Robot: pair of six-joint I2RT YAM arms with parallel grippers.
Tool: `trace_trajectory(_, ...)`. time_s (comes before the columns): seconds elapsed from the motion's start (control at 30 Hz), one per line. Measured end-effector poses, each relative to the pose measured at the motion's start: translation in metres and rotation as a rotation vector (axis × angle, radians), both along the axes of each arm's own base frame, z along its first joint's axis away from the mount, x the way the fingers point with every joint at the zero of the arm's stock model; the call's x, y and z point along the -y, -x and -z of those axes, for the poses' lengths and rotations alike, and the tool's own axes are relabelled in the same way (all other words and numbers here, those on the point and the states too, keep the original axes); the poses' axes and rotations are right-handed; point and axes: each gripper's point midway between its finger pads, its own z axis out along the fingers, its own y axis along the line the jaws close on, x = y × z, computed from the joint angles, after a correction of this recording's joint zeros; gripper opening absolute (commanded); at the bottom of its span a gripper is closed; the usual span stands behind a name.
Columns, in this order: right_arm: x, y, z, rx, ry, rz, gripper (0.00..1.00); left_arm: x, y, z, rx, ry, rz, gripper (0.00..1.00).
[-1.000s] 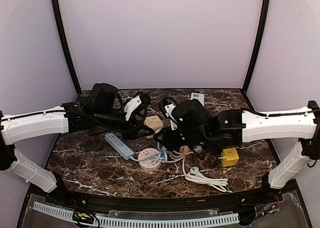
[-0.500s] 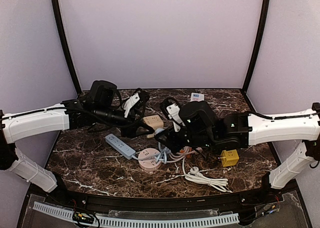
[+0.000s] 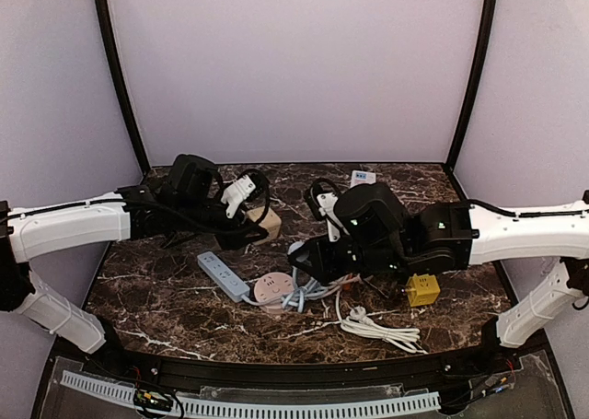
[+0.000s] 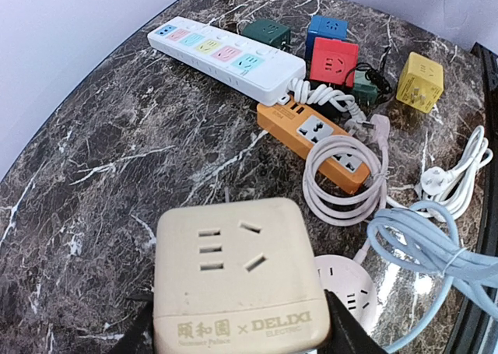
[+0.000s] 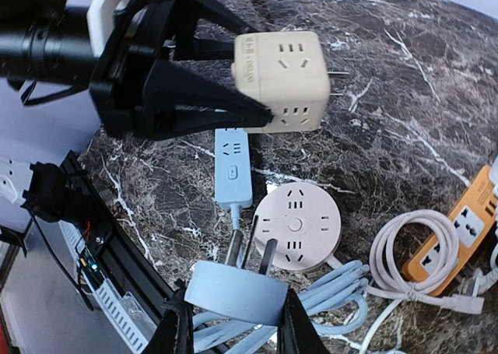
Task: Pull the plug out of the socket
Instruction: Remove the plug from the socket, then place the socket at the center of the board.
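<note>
A beige cube socket [image 4: 237, 272] sits between the fingers of my left gripper [image 4: 241, 332], which is shut on its lower sides and holds it above the table [image 3: 156, 299]. The right wrist view shows the same socket [image 5: 284, 78] in the air with the left fingers [image 5: 183, 97] on it. My right gripper [image 5: 233, 327] is shut on a light blue round plug [image 5: 233, 292]. The plug's prongs are bare and point left, clear of the socket. From above, the socket [image 3: 260, 222] and the plug [image 3: 296, 250] are a short way apart.
Below the plug lie a blue power strip [image 5: 232, 167], a round white socket [image 5: 297, 226] and coiled blue cable [image 5: 327, 292]. An orange strip [image 4: 323, 140], a long white strip [image 4: 226, 54], coloured cube sockets [image 4: 334, 58], a yellow cube [image 3: 422, 289] and a white cord [image 3: 373, 327] lie further right.
The left gripper has carried the beige socket to the left, away from the right gripper, so the gap to the blue plug has grown. The blue strip and round socket shifted slightly.
</note>
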Motion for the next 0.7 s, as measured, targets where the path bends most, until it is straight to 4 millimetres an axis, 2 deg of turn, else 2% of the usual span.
trace_trajectory(0.2, 0.012, -0.012, 0.007, -0.113, -0.041, 0.122, 0.0, 0.002, 0.01, 0.013, 0.031, -0.065, 0.007, 0.01)
trace_trajectory(0.33, 0.023, -0.016, 0.013, -0.143, -0.046, 0.158, 0.0, 0.001, 0.012, 0.009, 0.037, -0.055, 0.008, 0.01)
trace_trajectory(0.5, 0.043, -0.032, 0.039, -0.222, -0.042, 0.231, 0.0, 0.006, 0.019, 0.006, -0.008, -0.021, 0.032, 0.01)
trace_trajectory(0.6, 0.047, -0.04, 0.051, -0.259, -0.037, 0.254, 0.09, 0.013, 0.023, 0.011, -0.075, 0.005, 0.035, 0.01)
trace_trajectory(0.7, 0.042, -0.045, 0.06, -0.276, -0.032, 0.251, 0.14, 0.012, 0.025, 0.02, -0.135, 0.005, 0.008, 0.02)
